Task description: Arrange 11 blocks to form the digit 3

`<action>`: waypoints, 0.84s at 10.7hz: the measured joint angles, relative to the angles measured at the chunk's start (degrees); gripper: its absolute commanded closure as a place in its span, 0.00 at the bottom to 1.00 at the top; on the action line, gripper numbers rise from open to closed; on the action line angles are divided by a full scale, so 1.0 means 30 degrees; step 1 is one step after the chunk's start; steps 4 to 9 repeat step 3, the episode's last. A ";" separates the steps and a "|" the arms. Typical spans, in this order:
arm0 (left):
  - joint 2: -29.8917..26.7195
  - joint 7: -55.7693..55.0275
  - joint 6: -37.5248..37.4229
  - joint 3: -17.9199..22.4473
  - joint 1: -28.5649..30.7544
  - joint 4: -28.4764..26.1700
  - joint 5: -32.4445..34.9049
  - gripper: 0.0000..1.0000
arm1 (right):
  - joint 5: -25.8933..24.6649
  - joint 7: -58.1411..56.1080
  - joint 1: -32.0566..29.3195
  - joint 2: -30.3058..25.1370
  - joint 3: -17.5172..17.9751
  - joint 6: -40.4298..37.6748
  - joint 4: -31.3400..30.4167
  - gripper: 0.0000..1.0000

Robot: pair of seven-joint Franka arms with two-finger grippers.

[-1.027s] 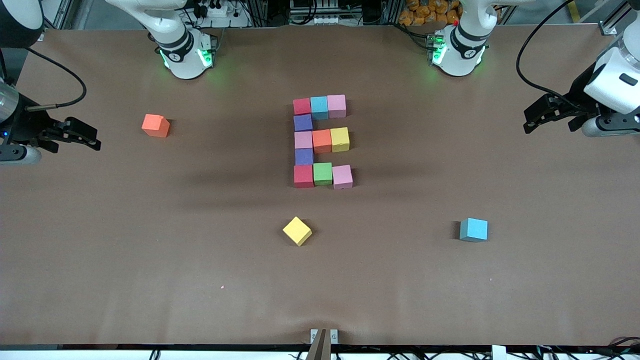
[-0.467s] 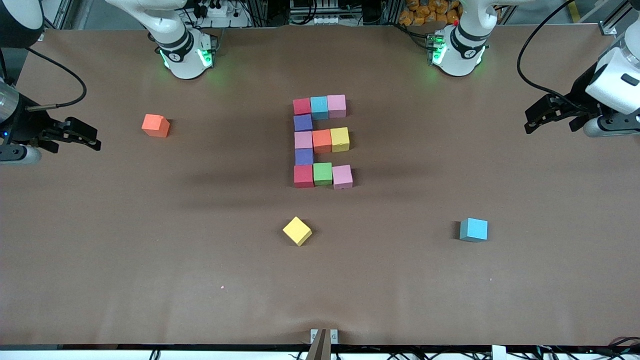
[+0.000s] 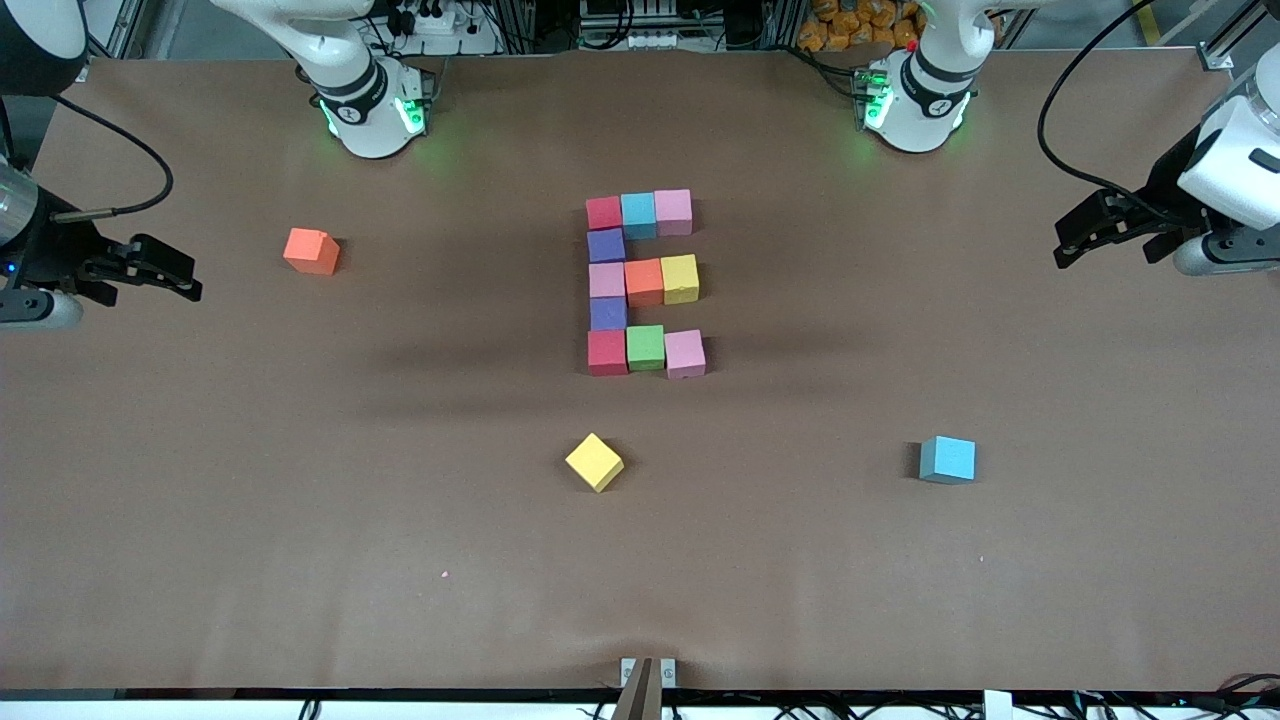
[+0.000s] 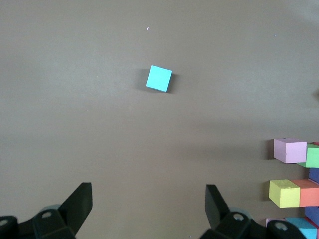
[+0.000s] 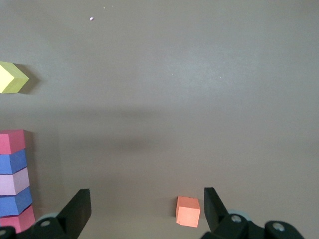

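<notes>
Eleven blocks make up the digit 3 at mid-table, its five-cube column on the side toward the right arm. Each wrist view cuts it off at the frame edge, and both arms run out of the front view.

By the front view's clock, the right gripper hangs over the table's margin at the right arm's end, jaws spread wide and empty. The loose orange block sits near it at about 3 o'clock, with the digit well apart along the same line. A tilted yellow block lies at 6 o'clock of the digit, and a teal-blue block at about 4 o'clock.

The left gripper is over the left arm's end, fully open and holding nothing, with the digit at 9 o'clock and the teal-blue block at 7. It has drifted slightly outward since a second ago, while the right arm waits and no block has moved.
</notes>
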 measured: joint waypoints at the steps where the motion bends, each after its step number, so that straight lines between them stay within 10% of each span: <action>1: 0.0000 0.0000 0.0000 -0.0118 0.0039 0.0000 0.0000 0.00 | 0.0000 0.0000 0.0000 0.0002 0.0000 0.0000 0.0000 0.00; 9: 0.0000 0.0000 0.0000 -0.0182 0.0068 0.0000 0.0000 0.00 | 0.0006 0.0000 0.0000 0.0004 0.0001 0.0001 0.0000 0.00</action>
